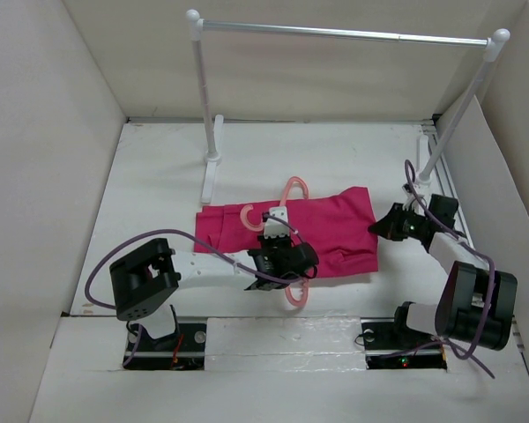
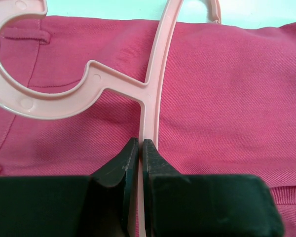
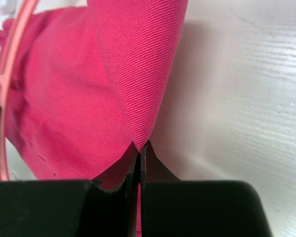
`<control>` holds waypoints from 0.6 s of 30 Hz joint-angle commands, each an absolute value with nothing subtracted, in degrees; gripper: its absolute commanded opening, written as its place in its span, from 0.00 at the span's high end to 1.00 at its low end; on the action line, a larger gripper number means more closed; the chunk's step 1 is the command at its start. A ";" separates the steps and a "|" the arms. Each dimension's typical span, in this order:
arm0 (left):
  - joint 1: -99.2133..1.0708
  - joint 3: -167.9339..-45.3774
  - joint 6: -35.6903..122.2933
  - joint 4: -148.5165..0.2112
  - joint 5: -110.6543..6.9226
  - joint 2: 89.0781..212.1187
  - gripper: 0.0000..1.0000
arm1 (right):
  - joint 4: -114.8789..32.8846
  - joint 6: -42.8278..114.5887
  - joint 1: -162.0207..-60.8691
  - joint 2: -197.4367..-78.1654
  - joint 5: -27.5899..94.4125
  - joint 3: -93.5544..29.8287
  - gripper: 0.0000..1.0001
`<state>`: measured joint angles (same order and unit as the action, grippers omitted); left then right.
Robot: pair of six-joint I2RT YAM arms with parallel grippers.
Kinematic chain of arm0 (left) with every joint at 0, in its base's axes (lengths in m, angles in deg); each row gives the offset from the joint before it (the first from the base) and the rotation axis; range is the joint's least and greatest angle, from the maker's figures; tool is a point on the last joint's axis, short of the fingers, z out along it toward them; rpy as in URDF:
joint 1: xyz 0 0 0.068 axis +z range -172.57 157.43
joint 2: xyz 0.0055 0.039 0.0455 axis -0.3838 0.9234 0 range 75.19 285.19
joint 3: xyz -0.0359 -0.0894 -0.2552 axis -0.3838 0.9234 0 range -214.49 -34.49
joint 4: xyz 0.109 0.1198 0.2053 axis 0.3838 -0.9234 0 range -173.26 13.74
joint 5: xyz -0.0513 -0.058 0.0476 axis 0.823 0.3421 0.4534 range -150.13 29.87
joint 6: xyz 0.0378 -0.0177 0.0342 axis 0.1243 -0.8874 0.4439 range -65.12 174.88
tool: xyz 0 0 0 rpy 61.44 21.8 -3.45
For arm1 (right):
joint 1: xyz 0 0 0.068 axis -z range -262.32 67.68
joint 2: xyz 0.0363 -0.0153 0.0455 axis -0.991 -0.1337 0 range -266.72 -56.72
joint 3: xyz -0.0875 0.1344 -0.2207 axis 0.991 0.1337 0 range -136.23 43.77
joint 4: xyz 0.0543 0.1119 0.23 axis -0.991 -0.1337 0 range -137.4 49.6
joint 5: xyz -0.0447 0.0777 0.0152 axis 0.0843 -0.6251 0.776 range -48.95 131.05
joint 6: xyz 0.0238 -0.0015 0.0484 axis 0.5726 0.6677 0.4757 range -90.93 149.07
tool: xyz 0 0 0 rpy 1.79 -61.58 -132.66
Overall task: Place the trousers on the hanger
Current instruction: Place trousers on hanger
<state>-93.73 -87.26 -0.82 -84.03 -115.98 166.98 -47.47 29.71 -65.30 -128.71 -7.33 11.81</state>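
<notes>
Magenta trousers (image 1: pixel 337 226), one pair, one hanger (image 2: pixel 149 94)

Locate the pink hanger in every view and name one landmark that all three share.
Top external: the hanger is at the centre of the picture, lying across the trousers.
Left wrist: centre, with its bar running down into the shut left gripper and its hook at upper left.
Right wrist: a thin strip along the left edge.
Shared landmark: the trousers, under or beside it in each view.
</notes>
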 commanded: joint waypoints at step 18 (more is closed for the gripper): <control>-93.59 -84.14 1.27 -88.46 -121.48 166.86 1.00 | -43.21 23.27 -57.63 -134.16 -5.53 10.55 1.00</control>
<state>-93.84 -85.10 1.19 -85.10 -117.12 167.02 -46.51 25.97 -60.17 -136.09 -6.63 13.25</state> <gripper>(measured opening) 0.006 0.028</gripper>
